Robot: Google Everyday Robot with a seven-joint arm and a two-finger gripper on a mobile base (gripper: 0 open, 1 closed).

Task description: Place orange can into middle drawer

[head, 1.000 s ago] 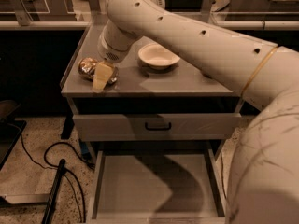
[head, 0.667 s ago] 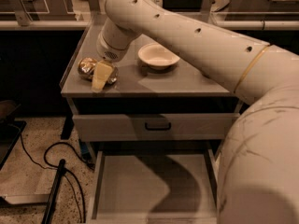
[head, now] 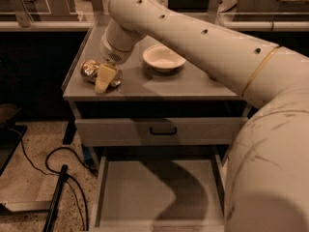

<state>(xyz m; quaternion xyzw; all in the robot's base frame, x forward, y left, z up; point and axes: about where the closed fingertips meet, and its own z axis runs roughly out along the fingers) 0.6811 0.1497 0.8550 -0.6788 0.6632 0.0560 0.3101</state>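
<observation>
- Down at the cabinet top's (head: 193, 83) near-left corner with the gripper (head: 106, 77), right against the orange can (head: 89, 69); cannot tell how wide open or whether holding.
- Lying on its side, seemingly left-right, close to both edges.
- Open below and nearer: middle drawer (head: 145, 192), bare; white bowl (head: 163, 58) well right.
</observation>
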